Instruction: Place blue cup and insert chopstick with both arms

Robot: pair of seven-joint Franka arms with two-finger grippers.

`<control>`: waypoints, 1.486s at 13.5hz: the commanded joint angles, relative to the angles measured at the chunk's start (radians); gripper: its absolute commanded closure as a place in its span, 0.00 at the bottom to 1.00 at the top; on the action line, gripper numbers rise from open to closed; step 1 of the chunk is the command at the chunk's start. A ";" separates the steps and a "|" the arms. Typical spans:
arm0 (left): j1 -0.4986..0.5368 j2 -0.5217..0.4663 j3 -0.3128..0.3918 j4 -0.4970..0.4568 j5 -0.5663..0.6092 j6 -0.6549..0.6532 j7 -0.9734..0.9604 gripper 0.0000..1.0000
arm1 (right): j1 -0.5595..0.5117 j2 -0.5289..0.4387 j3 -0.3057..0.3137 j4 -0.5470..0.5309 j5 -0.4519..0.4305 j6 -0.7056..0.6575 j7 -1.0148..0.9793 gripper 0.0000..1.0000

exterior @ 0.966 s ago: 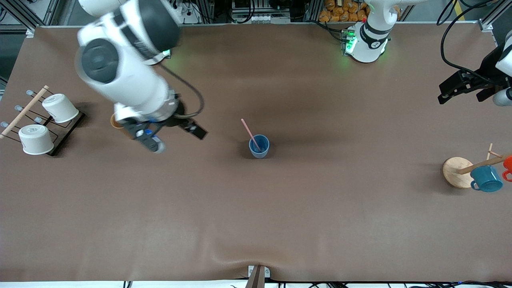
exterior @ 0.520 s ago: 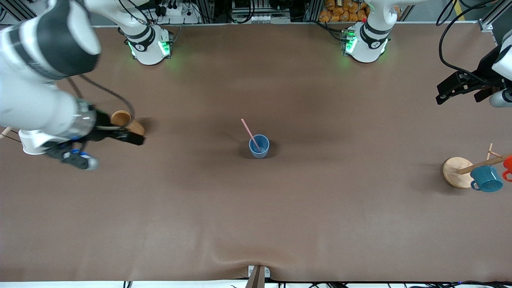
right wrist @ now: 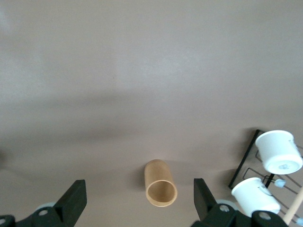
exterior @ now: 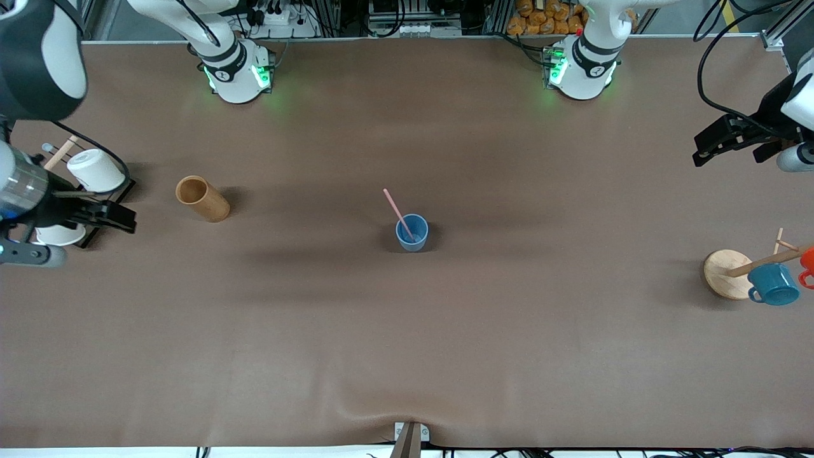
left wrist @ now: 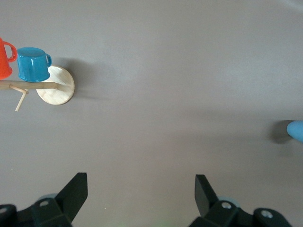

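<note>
Both the left gripper (left wrist: 137,196) and right gripper (right wrist: 137,198) hang open, empty; the light, tippy blue cup (exterior: 412,233) holds the thin chopstick (exterior: 398,214).

No readable text, labels, brands, numbers or signs in any view.

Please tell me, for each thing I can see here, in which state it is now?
Blue cup: upright, chopstick inside.
Chopstick: leaning in the cup.
Wooden holder: standing, hollow inside.
White cups: on their rack.
Teal mug: hanging on its stand.
Left gripper: open, holding nothing.
Right gripper: open, holding nothing.
</note>
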 commanded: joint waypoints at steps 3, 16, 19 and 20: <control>0.001 -0.013 0.002 -0.013 -0.001 0.002 0.000 0.00 | -0.105 -0.258 -0.018 -0.296 0.135 0.080 -0.098 0.00; 0.003 -0.011 0.008 0.000 -0.001 0.002 0.014 0.00 | -0.114 -0.414 -0.029 -0.382 0.120 0.073 -0.089 0.00; 0.003 -0.008 0.010 0.019 0.001 0.002 0.011 0.00 | -0.119 -0.411 -0.028 -0.382 0.120 0.075 -0.089 0.00; 0.003 -0.004 0.010 0.019 0.004 0.000 0.011 0.00 | -0.116 -0.411 -0.028 -0.382 0.120 0.075 -0.089 0.00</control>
